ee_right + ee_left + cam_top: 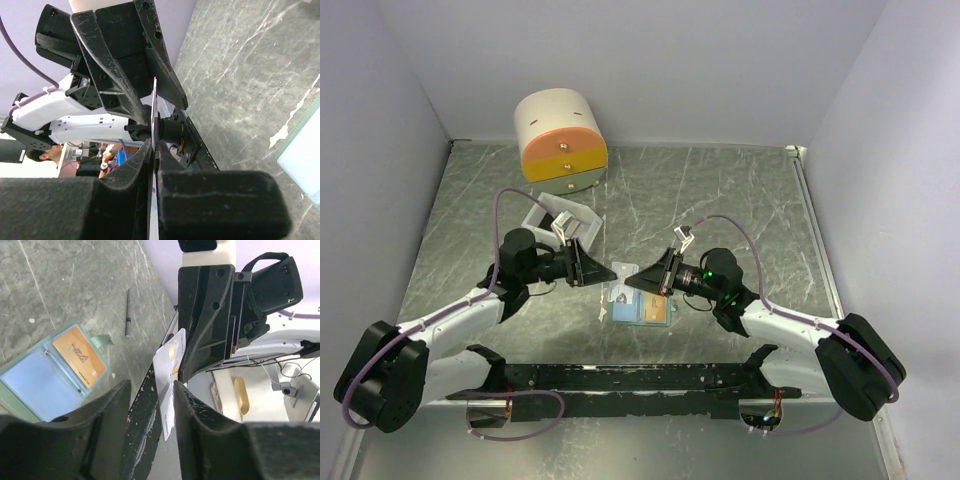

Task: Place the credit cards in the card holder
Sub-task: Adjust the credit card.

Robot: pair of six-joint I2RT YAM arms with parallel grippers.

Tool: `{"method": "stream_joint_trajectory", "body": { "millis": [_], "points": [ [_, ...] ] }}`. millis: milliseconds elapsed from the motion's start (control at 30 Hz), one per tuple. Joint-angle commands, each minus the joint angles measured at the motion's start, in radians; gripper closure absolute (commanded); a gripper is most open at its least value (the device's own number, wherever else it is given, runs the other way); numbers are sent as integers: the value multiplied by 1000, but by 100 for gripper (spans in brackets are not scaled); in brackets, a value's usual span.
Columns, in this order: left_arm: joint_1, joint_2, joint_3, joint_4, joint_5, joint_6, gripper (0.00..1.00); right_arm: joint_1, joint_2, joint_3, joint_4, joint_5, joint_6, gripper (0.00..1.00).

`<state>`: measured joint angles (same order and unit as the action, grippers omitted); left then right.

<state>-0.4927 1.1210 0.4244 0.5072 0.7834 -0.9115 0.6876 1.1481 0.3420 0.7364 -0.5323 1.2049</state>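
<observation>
The right gripper (154, 146) is clamped shut on a white card (165, 390), which stands on edge between its two fingers and shows in the right wrist view only as a thin line. The left gripper (151, 386) faces it tip to tip with its fingers parted, one on each side of the same card. The card lies closer to one finger, but whether it touches cannot be told.

The card is pale, with small print and a yellow-orange mark near its upper end. It is held in the air above the table (740, 200), between the two grippers.

The card holder (35, 390) lies open and flat on the table just below and nearer the arm bases. It has a grey-green rim, a pale blue inside and a small green clasp tab (102, 341) sticking out at one side. An orange card (80, 359) with a dark logo sits in one of its two halves, and the other half shows plain blue.

A thin dark rod (128, 312) lies on the table beyond the clasp. A white open box (560, 222) stands behind the left gripper, and a cream cylinder with orange and yellow drawers (560, 135) stands at the far edge
</observation>
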Motion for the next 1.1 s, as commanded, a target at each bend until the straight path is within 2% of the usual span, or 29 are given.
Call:
{"method": "stream_joint_trajectory", "body": {
  "millis": [0,133,333,467,600,667,767,900,1000,1067],
  "points": [
    [-3,16,-1,99,52,0,60,4,0,1,42,-23,-3,95],
    [-3,26,0,81,60,23,80,3,-4,-1,32,-32,-12,88],
    [-3,1,46,-68,21,129,93,2,-33,-13,3,-43,-31,83],
    [-2,-14,64,-139,2,171,93,-3,-65,-35,-18,-39,-42,89],
    [-1,-35,71,-190,-32,195,93,-8,-94,-55,-9,-39,-32,90],
    [0,-42,65,-184,-43,186,93,-10,-105,-53,-30,-38,-40,92],
    [3,-37,68,-167,-24,165,93,-14,-116,-43,-52,-47,-48,100],
    [3,-25,83,-147,27,128,92,-16,-130,-39,-72,-32,-65,100],
    [3,-15,75,-79,70,75,84,-16,-112,-44,-32,-42,-46,100],
    [4,-18,56,-11,84,26,71,-16,-97,-55,6,-41,-23,100]
  ]
}}
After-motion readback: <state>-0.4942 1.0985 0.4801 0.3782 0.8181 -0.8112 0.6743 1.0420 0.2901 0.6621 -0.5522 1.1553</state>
